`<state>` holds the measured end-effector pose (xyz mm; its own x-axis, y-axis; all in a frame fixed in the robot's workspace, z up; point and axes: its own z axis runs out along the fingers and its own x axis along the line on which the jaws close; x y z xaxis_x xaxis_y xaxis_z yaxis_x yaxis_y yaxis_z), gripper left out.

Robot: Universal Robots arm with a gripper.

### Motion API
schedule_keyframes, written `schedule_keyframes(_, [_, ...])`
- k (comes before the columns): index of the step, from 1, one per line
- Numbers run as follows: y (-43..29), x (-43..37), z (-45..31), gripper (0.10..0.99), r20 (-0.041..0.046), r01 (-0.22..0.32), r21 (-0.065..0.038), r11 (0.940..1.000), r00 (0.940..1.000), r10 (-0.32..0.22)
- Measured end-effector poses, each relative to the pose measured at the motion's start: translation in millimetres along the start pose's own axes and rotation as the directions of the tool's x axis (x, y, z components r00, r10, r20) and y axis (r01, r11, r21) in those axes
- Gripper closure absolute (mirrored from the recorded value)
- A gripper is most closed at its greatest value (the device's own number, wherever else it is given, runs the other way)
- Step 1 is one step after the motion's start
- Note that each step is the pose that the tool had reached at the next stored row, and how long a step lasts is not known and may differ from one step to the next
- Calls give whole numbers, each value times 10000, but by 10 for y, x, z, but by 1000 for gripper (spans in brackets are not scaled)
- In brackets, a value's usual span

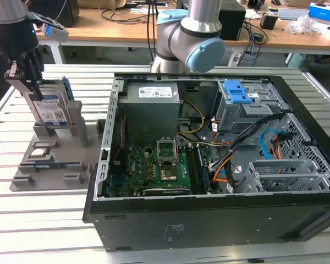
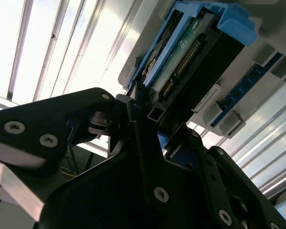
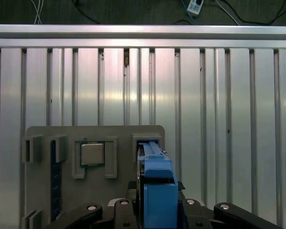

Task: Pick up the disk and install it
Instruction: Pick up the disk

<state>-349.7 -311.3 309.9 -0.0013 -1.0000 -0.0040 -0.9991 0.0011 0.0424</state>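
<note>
The disk [image 1: 50, 109] stands upright in a slot of a grey holder block [image 1: 71, 157] at the exterior view's left, beside the open computer case. It is silver-grey with a white-and-blue label and blue side rails. My gripper [image 1: 28, 82] comes down onto its upper edge from above, fingers closed on either side of it. In the second wrist view the disk [image 2: 190, 57] shows its connector edge and blue carrier, with my gripper [image 2: 155, 102] clamping its near end. In the first wrist view the blue carrier of the disk [image 3: 157, 191] sits between the gripper's black links.
The open computer case [image 1: 209, 206] lies on the slatted metal table, with a grey drive bay and blue latch [image 1: 236, 93] at its back right. A large power-supply box [image 1: 151, 104] sits at back left. The holder block [image 3: 114, 138] also carries a processor chip [image 3: 92, 153].
</note>
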Motion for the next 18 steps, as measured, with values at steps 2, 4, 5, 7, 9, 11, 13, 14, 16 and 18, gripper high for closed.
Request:
schedule_keyframes(2, [1,-3,-32,722,1,0,0,10000,10000,0])
schedule_keyframes(4, [3,-5,-66,722,0,0,0,10000,10000,0])
schedule_keyframes(5, [4,-6,-81,722,0,0,0,10000,10000,0])
schedule_keyframes(7, [6,-10,-140,722,0,0,1,10000,10000,0])
schedule_keyframes(9, [8,-12,-181,722,0,0,1,10000,10000,0])
schedule_keyframes(11, [8,-13,-201,722,0,0,0,10000,10000,0])
schedule_keyframes(13, [10,-14,-229,722,0,-1,0,10000,10000,1])
schedule_keyframes(14, [10,-15,-243,722,0,0,0,10000,10000,0])
schedule_keyframes(16, [11,-16,-272,722,0,0,1,10000,10000,0])
schedule_keyframes(18, [12,-17,-298,722,0,0,1,10000,10000,0])
